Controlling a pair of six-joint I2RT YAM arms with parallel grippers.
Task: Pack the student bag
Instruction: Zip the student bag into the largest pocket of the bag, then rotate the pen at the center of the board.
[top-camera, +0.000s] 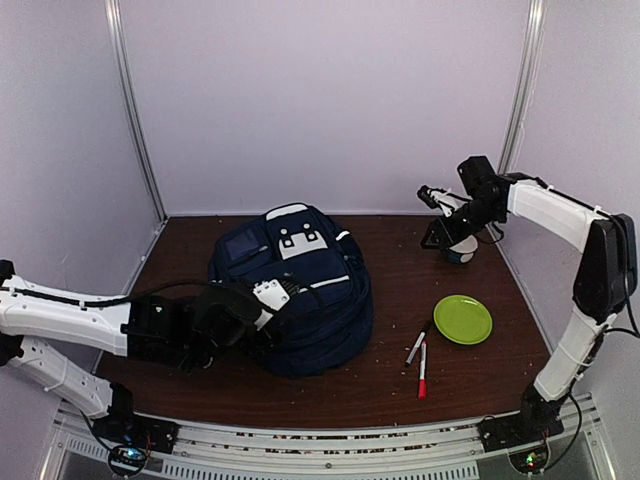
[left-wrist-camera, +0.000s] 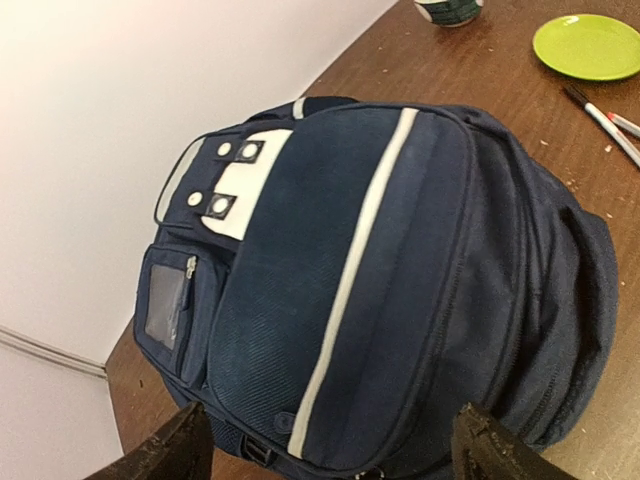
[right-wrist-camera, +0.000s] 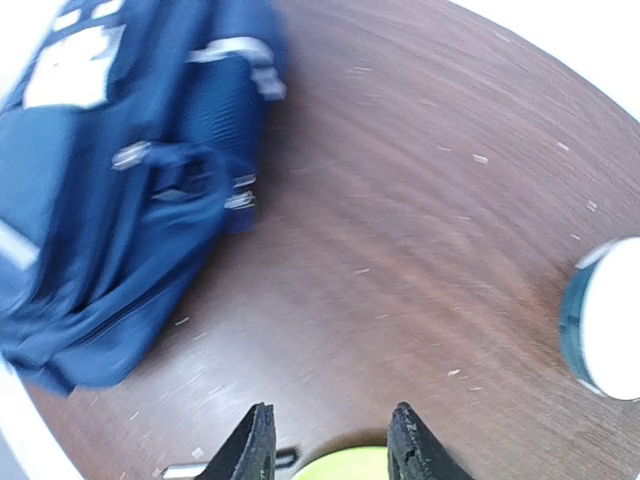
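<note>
The left tool (left-wrist-camera: 330, 455) stands wide open, its two dark fingers (left-wrist-camera: 165, 450) spread far apart at the bottom of the wrist view with nothing gripped between them. The student bag (left-wrist-camera: 400, 280) lies on the brown table (top-camera: 400, 390) directly ahead of this tool and fills most of what it faces: the white stripe runs away from the gap between the fingers, and the white patch with dark squares sits at the bag's far end, to the left. From above, the tool is close against the bag's near left side; whether a finger actually touches the fabric cannot be told. The right tool (right-wrist-camera: 330, 440) is partly open, a clear gap between its fingers (right-wrist-camera: 250, 445), and holds nothing. It hangs above bare table well apart from the bag, which shows blurred off to its left. A green plate (top-camera: 462, 319) shows just past its fingertips in the wrist view, and a white cup with a teal band (right-wrist-camera: 610, 320) stands to its right. A black marker (top-camera: 418, 348) and a red pen (top-camera: 422, 370) lie on the table beside the plate, between the two tools.
</note>
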